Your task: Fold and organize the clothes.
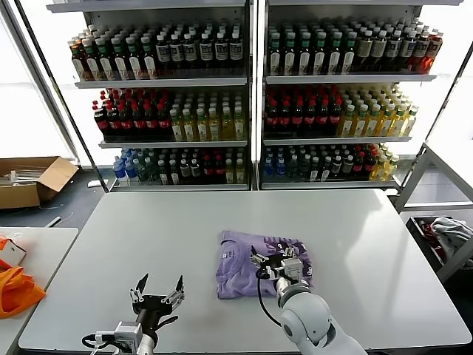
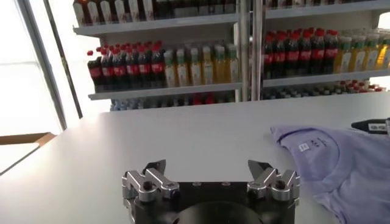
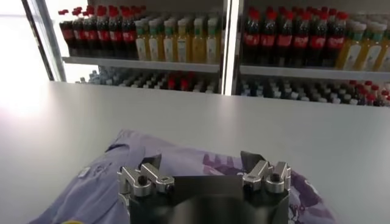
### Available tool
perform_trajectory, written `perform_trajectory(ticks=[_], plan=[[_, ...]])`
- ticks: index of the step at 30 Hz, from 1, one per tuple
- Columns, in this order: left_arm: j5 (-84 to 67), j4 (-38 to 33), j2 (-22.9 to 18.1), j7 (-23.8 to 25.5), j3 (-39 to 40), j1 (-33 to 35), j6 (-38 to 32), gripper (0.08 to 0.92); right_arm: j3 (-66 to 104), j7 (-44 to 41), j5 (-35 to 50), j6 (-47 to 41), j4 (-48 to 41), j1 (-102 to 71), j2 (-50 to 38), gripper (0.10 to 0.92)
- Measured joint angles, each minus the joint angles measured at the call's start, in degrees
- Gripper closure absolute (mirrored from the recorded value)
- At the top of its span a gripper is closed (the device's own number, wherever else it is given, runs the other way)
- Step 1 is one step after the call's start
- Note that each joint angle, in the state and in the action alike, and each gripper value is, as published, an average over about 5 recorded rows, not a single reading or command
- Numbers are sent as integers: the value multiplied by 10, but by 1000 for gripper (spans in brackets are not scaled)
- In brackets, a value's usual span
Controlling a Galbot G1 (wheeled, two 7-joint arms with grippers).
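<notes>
T-shirt (image 1: 262, 265) already folded into a compact stack on the bench (image 1: 369, 244), directly under the right hand (image 1: 272, 264) | right hand spread wide, nothing gripped | left hand (image 1: 157, 292) parked off to the side, also released | tip: edges best pressed flat and squared gently so layers aren't dragged apart

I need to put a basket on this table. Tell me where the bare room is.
Bare tabletop lies between the folded lavender T-shirt and the right edge, and along the far edge by the shelves. Crowded: the near middle, with the right gripper over the shirt and the left gripper beside it.
</notes>
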Motion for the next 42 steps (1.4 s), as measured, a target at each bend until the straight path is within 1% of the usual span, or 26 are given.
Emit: perform_trajectory(ticks=[7, 13, 18, 29, 42], plan=[[-2, 3, 1, 0, -1, -3, 1, 177, -11, -7, -7, 2, -49, 16, 6, 203], [-4, 5, 1, 1, 0, -5, 2, 177, -15, -8, -12, 4, -67, 23, 7, 203], [-5, 4, 1, 1, 1, -4, 2, 177, -12, -10, -19, 9, -64, 21, 7, 203], [-3, 1, 0, 3, 3, 1, 3, 177, -26, -23, -49, 19, -24, 26, 20, 203], [-3, -9, -3, 3, 1, 7, 2, 177, -47, -23, -56, 16, -50, 29, 45, 203]])
